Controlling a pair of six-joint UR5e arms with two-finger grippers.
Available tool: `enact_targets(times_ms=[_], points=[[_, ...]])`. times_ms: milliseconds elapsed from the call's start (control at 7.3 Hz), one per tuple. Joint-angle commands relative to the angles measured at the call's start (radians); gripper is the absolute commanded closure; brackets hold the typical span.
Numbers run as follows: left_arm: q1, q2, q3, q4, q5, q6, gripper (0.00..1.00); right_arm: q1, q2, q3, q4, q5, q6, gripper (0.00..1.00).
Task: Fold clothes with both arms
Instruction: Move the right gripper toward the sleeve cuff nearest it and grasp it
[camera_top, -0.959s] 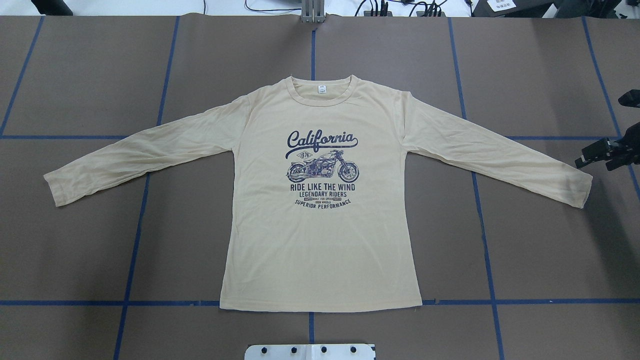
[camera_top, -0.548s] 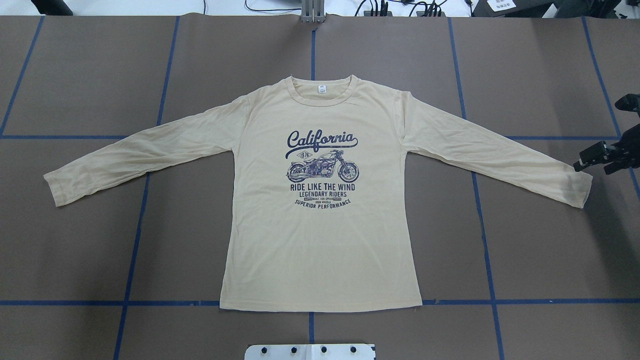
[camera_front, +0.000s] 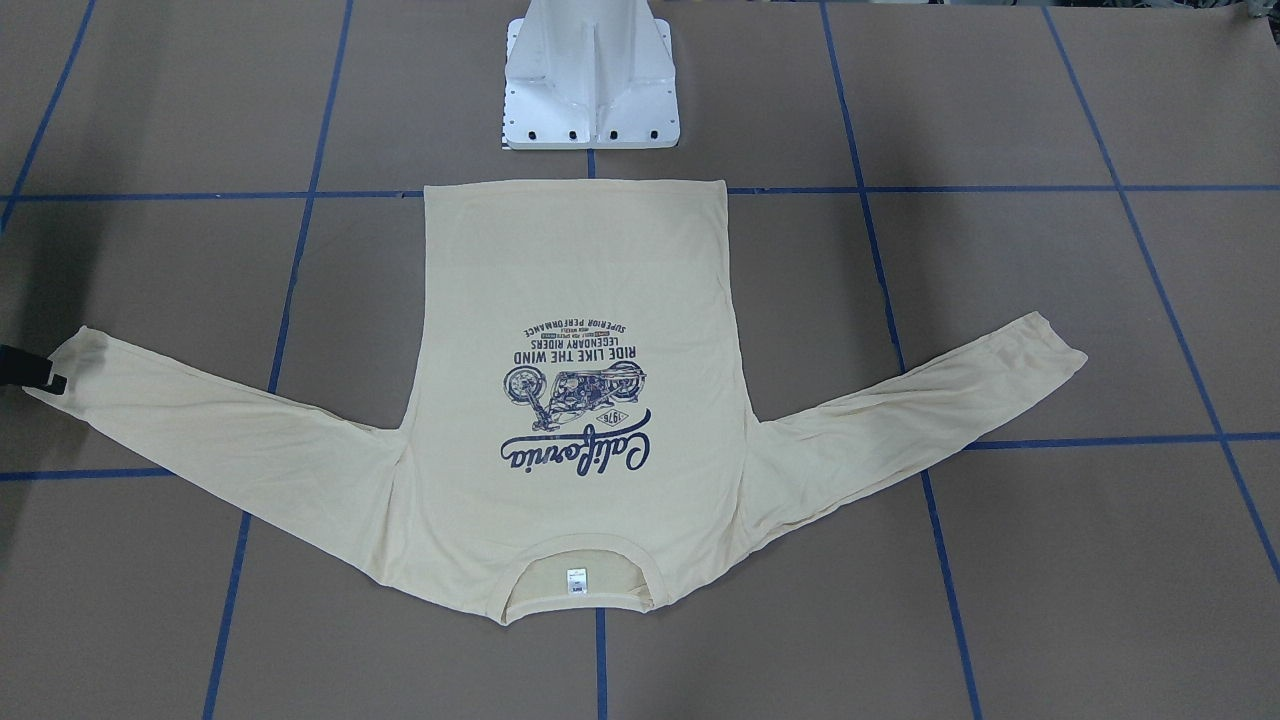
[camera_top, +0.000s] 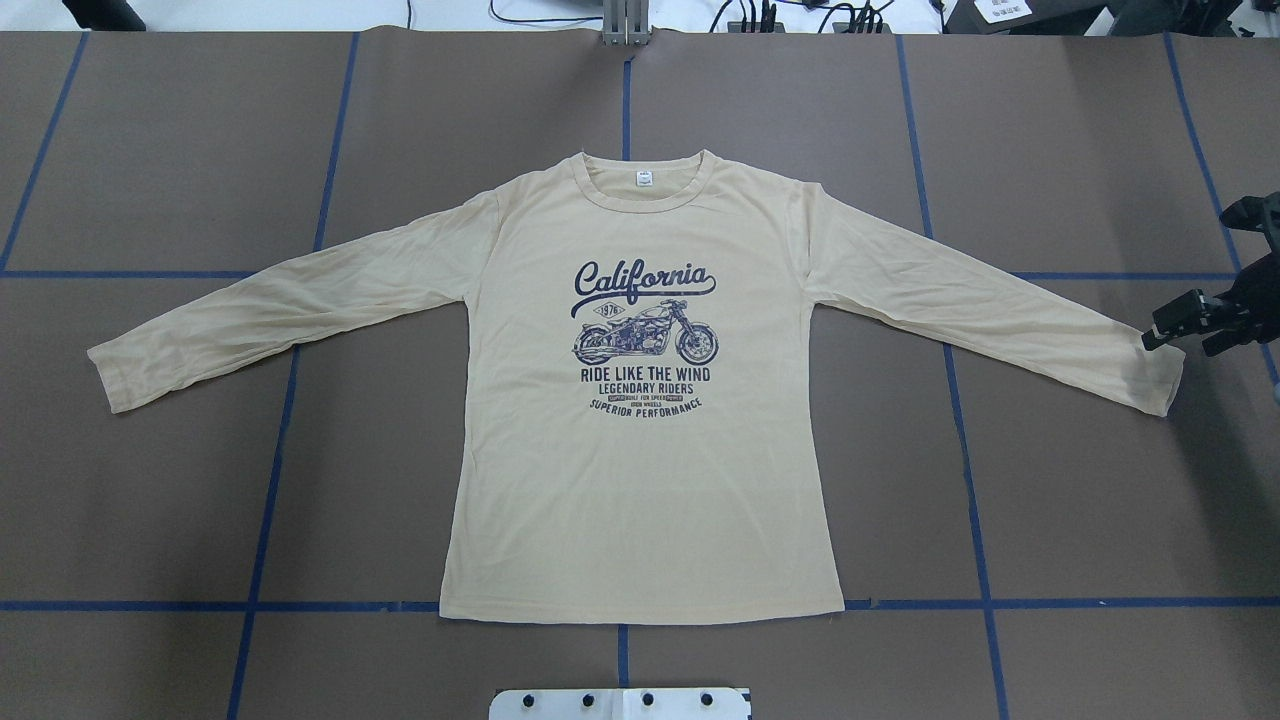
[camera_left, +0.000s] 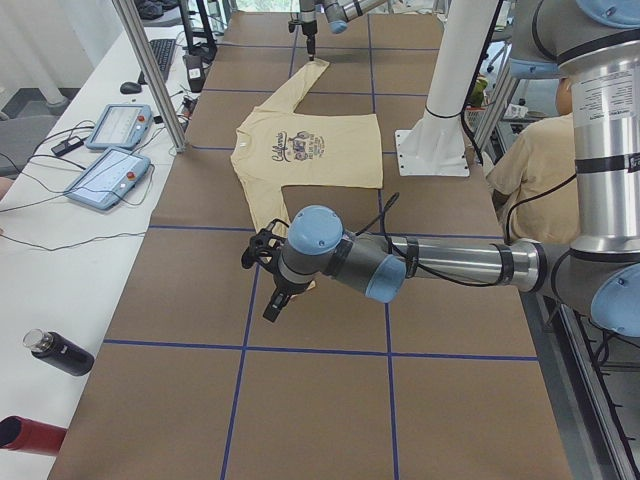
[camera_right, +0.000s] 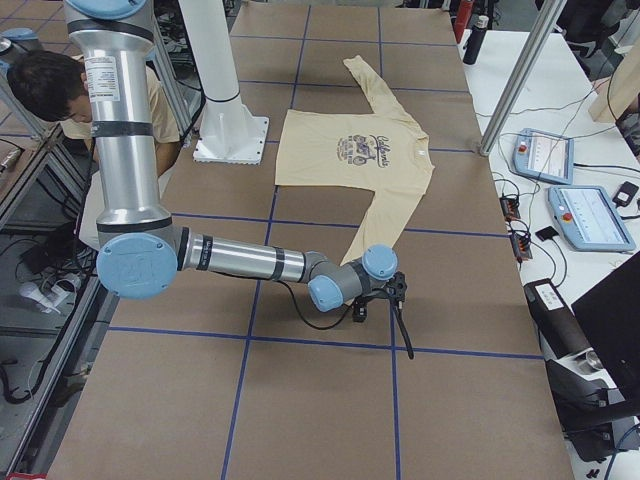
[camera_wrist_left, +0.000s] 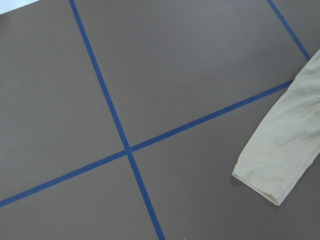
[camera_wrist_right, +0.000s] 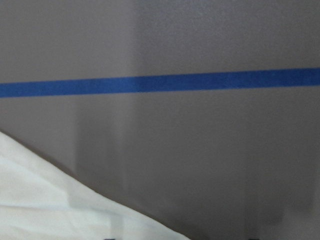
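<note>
The pale cream-yellow T-shirt (camera_top: 640, 480) lies flat on the brown table (camera_top: 200, 500), print up, both sleeves spread wide and its hem toward the white pedestal (camera_front: 590, 80). The right gripper (camera_top: 1185, 335) hangs just beside the right sleeve's cuff (camera_top: 1160, 385), at its far edge; its 2 fingers stand apart with the cuff's edge between them. The left gripper (camera_left: 265, 285) shows only in the side view, near the left sleeve's cuff (camera_wrist_left: 265, 180), and I cannot tell whether it is released or clenched. Blue tape lines (camera_top: 280, 420) cross the table under the shirt.
</note>
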Motion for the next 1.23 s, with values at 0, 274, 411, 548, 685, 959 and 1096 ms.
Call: enact_targets(times_ms=[0,274,411,548,685,959,1096], points=[[0.000,0.000,-0.004,0.000,0.000,0.000,0.00,-0.003,0.009,-0.015,-0.002,0.004,0.002,0.30],[0.000,0.000,-0.009,0.002,-0.009,0.000,0.00,-0.003,0.013,-0.026,0.000,0.007,0.005,0.98],[-0.002,0.002,-0.016,0.003,-0.009,0.000,0.00,-0.001,0.016,-0.017,-0.002,0.021,0.003,1.00],[-0.002,0.002,-0.024,0.005,-0.009,0.000,0.00,-0.001,0.016,-0.020,-0.002,0.029,0.003,1.00],[-0.002,0.003,-0.032,0.008,-0.009,0.000,0.00,0.000,0.016,-0.016,-0.003,0.044,0.003,1.00],[-0.002,0.003,-0.032,0.008,-0.009,0.000,0.00,0.009,0.014,-0.003,-0.008,0.065,0.005,1.00],[-0.002,0.003,-0.035,0.009,-0.009,0.000,0.00,0.037,0.013,0.021,-0.014,0.122,0.025,1.00]])
